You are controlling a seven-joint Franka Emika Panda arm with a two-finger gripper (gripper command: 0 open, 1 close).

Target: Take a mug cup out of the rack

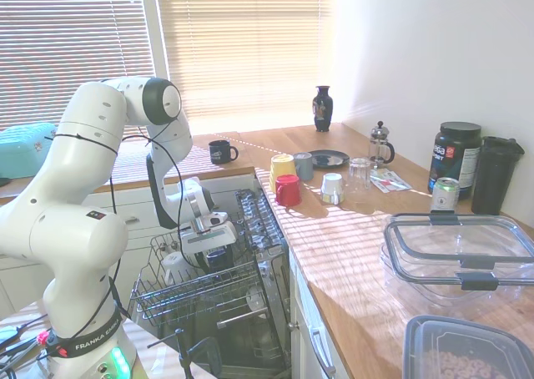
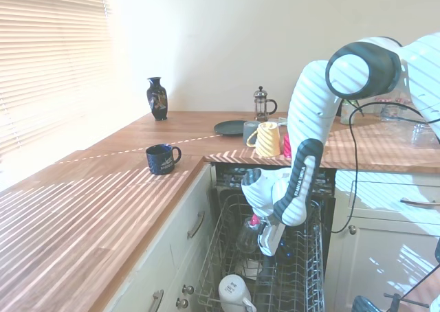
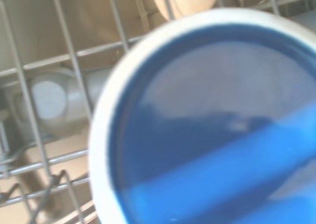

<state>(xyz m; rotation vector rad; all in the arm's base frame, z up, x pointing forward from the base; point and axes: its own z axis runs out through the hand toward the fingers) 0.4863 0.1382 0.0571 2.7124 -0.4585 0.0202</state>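
Mug cup (image 1: 219, 258) sits inside the rack (image 1: 179, 300), near its middle, directly under the gripper (image 1: 210, 247). Jaw state: cannot tell, the fingers are hidden. For a clean lift, go straight up, clear of the prongs. Arm folded at the elbow, wrist pointing down into the rack.

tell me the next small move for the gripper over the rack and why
Probably ease straight down a little. The gripper is low inside the rack, and the wrist view is filled by the base of an upturned blue mug cup close beneath it. Whether the fingers already bracket it is not visible.
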